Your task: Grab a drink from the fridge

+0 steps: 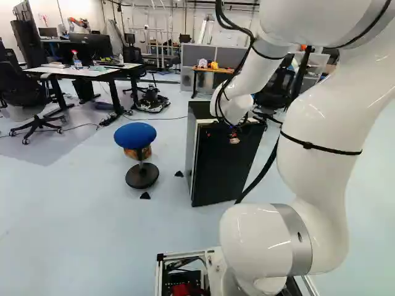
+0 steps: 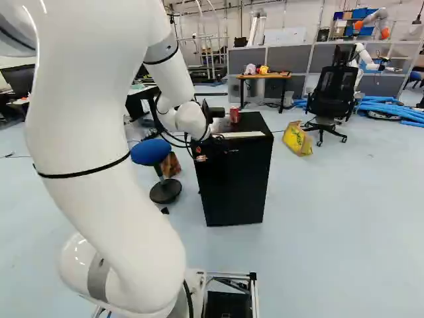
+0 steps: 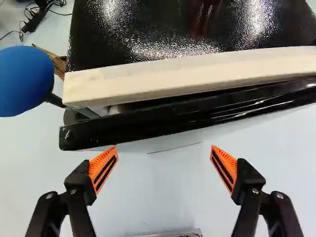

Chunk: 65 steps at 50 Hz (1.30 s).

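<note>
Wrist view: the claw (image 3: 164,148) stood wide, its orange pads (image 3: 102,169) well apart, with nothing between them but bare air over the pale floor (image 3: 163,207). Just ahead of it ran the top edge of the black door (image 3: 187,116), and beyond that the pale strip (image 3: 197,74) along the front of the fridge top. A dark gap showed between door and strip, more marked toward the end near the blue stool (image 3: 24,81), which stood off to one side of the claw. Whether that meant the door was ajar, I could not tell.

The right base view showed a red can (image 2: 234,114) upright on top of the fridge (image 2: 235,179), past the claw and out of its grip. Any drink inside was hidden behind the door, so which one was wanted stayed a guess.

The task looked to be near its start — the claw was close to the fridge front, but no drink was in hand. Left to do, as I judged it: get the door open, reach in, close on a drink and bring it out.
</note>
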{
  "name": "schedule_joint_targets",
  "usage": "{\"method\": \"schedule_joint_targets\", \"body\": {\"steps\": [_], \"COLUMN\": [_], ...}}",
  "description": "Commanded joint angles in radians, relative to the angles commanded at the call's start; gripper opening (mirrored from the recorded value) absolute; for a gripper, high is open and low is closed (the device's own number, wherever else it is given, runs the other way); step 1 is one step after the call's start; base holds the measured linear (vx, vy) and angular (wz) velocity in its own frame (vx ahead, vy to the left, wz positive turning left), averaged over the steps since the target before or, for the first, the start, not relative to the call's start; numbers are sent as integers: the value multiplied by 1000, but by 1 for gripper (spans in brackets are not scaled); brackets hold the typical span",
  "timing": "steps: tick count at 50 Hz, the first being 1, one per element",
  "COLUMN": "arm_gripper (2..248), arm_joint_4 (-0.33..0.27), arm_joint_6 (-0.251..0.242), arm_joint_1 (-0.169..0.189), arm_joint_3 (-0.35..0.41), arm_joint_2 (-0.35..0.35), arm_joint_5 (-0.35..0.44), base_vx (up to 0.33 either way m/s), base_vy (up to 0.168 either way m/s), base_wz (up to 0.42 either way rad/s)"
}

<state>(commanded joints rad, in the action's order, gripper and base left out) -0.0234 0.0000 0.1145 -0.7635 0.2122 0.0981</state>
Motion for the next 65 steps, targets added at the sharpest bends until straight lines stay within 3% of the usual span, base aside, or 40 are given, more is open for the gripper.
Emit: {"method": "schedule_joint_targets", "body": {"steps": [15, 65], "arm_gripper": [247, 247], "arm_joint_4": [0, 0], "arm_joint_6": [0, 0], "arm_joint_1": [-7, -7], "arm_joint_3": [-38, -36], "arm_joint_2": [32, 30], "arm_joint_5": [0, 35], "base_vx": [0, 0], "base_vy": [0, 0], "base_wz": [0, 0]}}
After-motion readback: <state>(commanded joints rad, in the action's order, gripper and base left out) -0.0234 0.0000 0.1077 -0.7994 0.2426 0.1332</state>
